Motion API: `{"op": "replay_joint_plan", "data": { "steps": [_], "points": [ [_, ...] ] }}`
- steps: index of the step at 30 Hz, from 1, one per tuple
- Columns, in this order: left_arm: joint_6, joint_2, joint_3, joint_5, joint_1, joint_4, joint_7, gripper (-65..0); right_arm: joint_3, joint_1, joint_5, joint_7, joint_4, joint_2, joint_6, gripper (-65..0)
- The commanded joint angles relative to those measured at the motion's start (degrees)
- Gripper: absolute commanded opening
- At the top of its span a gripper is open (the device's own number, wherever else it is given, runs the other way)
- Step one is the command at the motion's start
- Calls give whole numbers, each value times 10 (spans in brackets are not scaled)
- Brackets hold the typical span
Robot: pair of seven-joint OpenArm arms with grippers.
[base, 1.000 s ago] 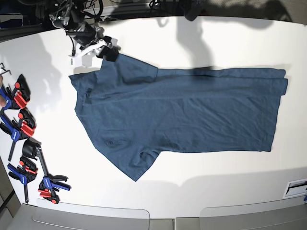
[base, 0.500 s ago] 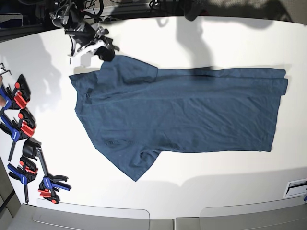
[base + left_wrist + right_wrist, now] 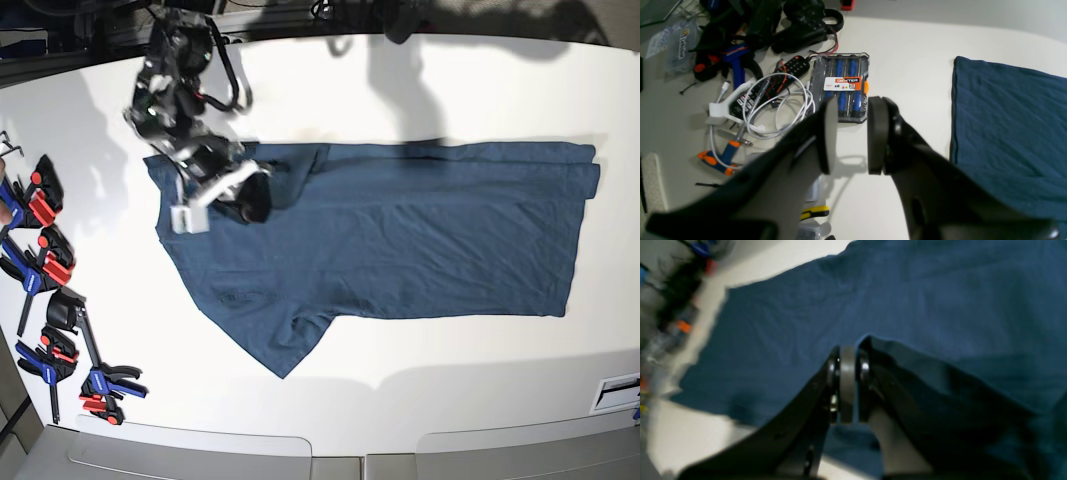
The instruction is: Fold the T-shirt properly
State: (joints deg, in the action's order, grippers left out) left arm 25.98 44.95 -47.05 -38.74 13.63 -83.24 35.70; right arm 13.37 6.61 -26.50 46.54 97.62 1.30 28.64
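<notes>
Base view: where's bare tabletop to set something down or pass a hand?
Free: the white strip below the T-shirt, between its lower edge and the table's front edge; also the band above it. Crowded: the left edge, lined with clamps, and the shoulder, where the right pincer works.

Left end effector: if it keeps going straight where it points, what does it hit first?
Likely the clear screwdriver case, seen just beyond the left end effector, whose jaws stand apart and empty. Depth is unclear; it might meet the table first.

White table [image 3: 420, 90], clamps [image 3: 45, 265] at edge, shadows
</notes>
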Motion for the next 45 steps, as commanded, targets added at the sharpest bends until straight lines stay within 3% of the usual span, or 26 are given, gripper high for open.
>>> {"op": "replay_joint_plan", "data": {
  "steps": [1,7,15,29,43,45],
  "points": [
    [1,19,-8,-5,-4,-8,-19,-507,-13,-15,9,-23,11,3,-4,-650],
    [1,19,-8,-5,-4,-8,-19,-507,-66,-44,95,-64,11,3,-39,-650],
    [1,19,-8,-5,-4,-8,-24,-507,-66,-69,129,-99,-24,3,-43,-650],
    [1,19,-8,-5,-4,-8,-23,-508,-66,-145,128,-132,-144,3,-43,-650],
    [1,19,-8,-5,-4,-8,-23,-508,-66,-174,129,-131,-154,3,-43,-650],
    [1,19,-8,-5,-4,-8,-23,-508,-66,-174,129,-135,-154,3,-43,-591]
  ]
}}
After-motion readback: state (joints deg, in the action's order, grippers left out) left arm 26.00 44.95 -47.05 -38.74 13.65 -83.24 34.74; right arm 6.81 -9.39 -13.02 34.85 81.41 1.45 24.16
